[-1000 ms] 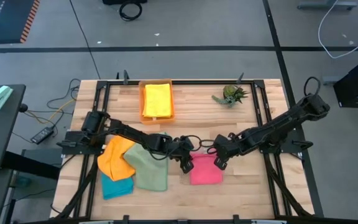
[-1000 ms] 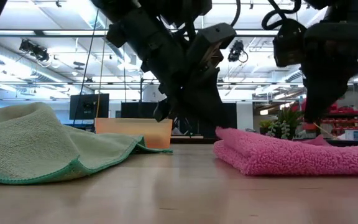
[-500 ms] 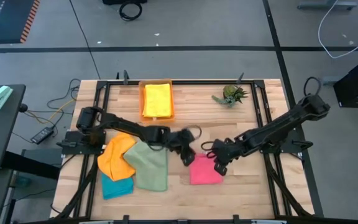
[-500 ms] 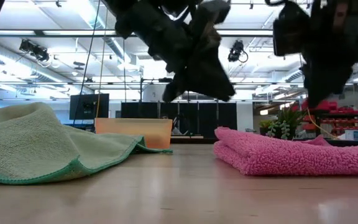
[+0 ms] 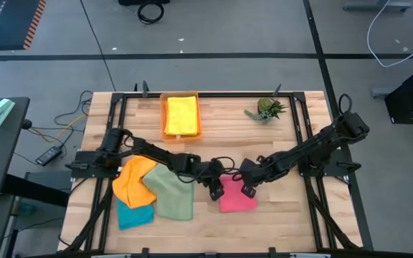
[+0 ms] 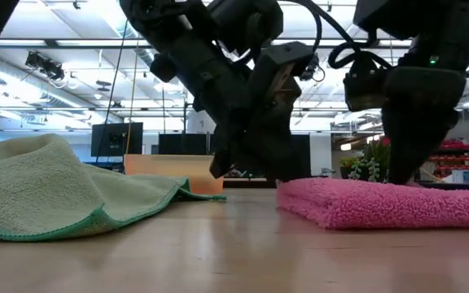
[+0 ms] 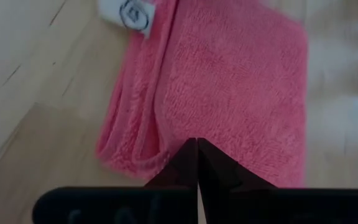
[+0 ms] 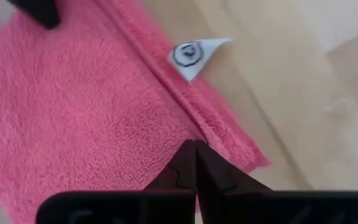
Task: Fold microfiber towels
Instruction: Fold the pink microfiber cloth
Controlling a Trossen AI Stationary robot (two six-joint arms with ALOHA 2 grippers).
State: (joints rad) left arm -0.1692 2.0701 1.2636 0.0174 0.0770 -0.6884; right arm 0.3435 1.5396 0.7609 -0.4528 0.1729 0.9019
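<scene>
Pink towel (image 5: 236, 196) folded, flat on the table (image 5: 285, 215) near its middle front, both grippers down on it. Left gripper (image 5: 216, 190) at the towel's left edge, fingers (image 7: 188, 163) pressed together, tips on the pile near the folded edge; cannot tell if any cloth is pinched. Right gripper (image 5: 248, 190) at the towel's upper right part, fingers (image 8: 193, 160) also pressed together, tips touching the cloth by its hem. Low view: both grippers press down onto the towel's top, one at each end. White tag (image 8: 194, 52) sticks out from the towel's hem, a round dark mark on it, not readable. Left of the pink towel: green towel (image 5: 172, 190), orange towel (image 5: 133, 180) partly under it, teal towel (image 5: 135, 213) under those. Yellow towel (image 5: 181, 115) folded in the tray (image 5: 164, 133) at the back. Plant (image 5: 267, 110) back right.
</scene>
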